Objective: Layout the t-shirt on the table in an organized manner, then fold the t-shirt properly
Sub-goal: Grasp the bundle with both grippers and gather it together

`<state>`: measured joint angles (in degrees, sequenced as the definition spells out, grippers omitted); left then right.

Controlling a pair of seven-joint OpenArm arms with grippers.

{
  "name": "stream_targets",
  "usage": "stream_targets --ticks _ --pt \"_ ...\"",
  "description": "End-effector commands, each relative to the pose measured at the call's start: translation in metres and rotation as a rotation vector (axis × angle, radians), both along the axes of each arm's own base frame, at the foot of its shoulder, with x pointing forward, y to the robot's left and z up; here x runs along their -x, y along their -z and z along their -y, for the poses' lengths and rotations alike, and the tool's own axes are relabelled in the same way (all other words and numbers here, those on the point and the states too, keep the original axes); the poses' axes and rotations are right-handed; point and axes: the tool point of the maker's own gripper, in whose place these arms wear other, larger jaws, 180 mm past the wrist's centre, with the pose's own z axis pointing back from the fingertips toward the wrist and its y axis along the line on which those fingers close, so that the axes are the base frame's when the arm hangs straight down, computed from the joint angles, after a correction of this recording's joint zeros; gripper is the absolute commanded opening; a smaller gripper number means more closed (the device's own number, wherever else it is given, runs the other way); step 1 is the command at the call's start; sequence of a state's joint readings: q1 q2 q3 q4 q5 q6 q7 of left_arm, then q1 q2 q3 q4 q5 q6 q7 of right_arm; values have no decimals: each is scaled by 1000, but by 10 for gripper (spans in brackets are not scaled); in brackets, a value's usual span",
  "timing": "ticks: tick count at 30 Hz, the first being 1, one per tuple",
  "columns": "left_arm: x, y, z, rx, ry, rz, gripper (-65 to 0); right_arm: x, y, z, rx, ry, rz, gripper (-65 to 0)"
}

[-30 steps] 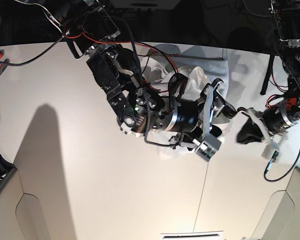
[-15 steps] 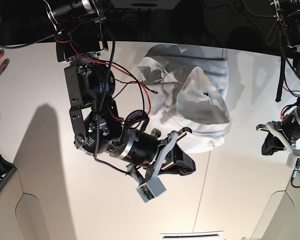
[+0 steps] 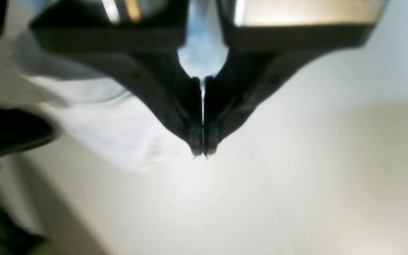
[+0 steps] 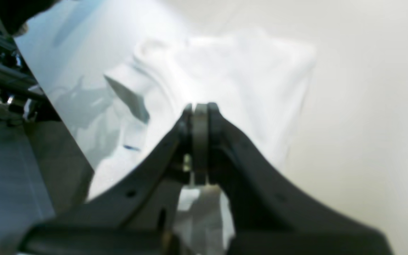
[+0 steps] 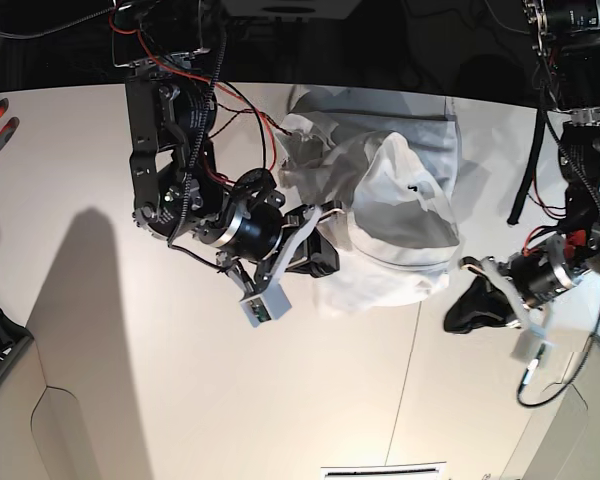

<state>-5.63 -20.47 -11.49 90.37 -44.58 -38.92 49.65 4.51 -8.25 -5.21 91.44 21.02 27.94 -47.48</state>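
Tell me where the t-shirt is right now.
In the base view the t-shirt lies crumpled at the table's far edge, centre-right, between the two arms, with the right gripper at its near-left edge.

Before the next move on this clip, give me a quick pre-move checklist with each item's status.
1. t-shirt laid flat: not ok, bunched and creased.
2. Shirt fully on the table: cannot tell, its far edge meets the table's back edge.
3. right gripper holding cloth: not ok, shut on nothing.
4. left gripper holding cloth: not ok, shut, over bare table beside the shirt.
5. Collar located: cannot tell.
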Motion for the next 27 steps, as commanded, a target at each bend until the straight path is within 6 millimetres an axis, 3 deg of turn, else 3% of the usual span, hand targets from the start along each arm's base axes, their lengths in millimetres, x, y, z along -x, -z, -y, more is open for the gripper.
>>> stream_targets --ticks 1,8,12,15,20,23,27 --pt "-8 -21 14 30 46 67 -640 -6 -12 -2 -38 21 33 -650" --pt "4 -3 103 34 257 11 -639 16 14 2 -16 57 -52 -650" --pt "19 25 123 -32 334 -71 -640 30 24 -6 -13 31 -84 -650" --pt "26 52 115 -102 336 -152 -640 42 42 -12 16 3 -130 -650" --pt "29 86 83 -232 297 -238 -640 64 81 -15 47 -24 -252 -650" --pt "30 91 61 -282 282 -256 -640 74 95 -17 46 -31 -304 -650" --pt "20 89 32 -341 204 -234 -640 77 96 -16 32 -30 -321 -650"
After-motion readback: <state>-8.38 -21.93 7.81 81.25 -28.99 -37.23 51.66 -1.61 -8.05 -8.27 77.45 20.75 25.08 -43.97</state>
